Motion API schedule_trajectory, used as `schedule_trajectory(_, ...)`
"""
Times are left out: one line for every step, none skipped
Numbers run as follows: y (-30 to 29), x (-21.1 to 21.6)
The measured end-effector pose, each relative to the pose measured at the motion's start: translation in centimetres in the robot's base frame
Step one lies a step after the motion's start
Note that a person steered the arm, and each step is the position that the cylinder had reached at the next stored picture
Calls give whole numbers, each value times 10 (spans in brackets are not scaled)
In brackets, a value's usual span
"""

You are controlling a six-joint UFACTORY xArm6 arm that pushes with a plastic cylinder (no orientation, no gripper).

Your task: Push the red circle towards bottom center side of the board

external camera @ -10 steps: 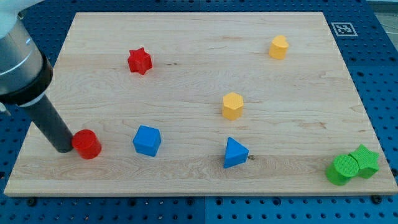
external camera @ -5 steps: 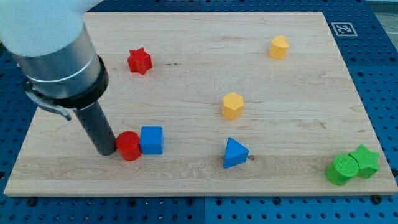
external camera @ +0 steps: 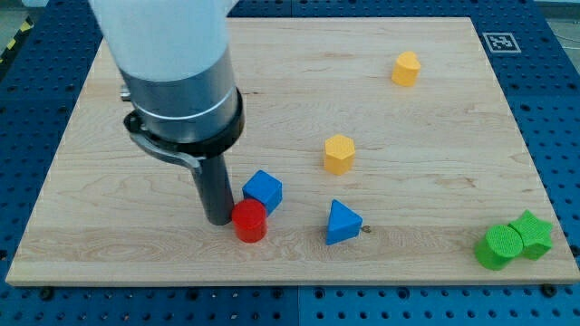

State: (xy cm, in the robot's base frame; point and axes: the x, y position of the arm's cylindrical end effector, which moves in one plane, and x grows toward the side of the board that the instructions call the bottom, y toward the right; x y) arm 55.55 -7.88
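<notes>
My tip (external camera: 218,219) stands on the wooden board (external camera: 127,263), in its lower part and a little to the view's left of the middle. It touches the left side of the red circle (external camera: 249,221). The arm has no fingers and no jaws; it ends only in a straight dark rod, so nothing is held or pinched here. The red circle is near the view's bottom edge of the board, left of the bottom centre. Just above it and slightly to the right is the blue cube (external camera: 263,191), turned at an angle; the two seem to touch, but I cannot tell it for sure from this view.

To the right of the red circle, apart from it, lies the blue triangle (external camera: 342,222). Above the triangle is a yellow hexagon (external camera: 339,154), and a second yellow block (external camera: 406,68) stands near the view's top right. In the bottom right corner the green circle (external camera: 497,246) and the green star (external camera: 532,234) are pressed together. The wide body of the arm covers the upper left part of the board.
</notes>
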Motion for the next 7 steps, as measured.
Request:
schedule_trajectory(17,1)
schedule_trajectory(35,1)
schedule_trajectory(51,4)
schedule_trajectory(67,7)
schedule_trajectory(82,8)
schedule_trajectory(98,8)
schedule_trajectory(114,8)
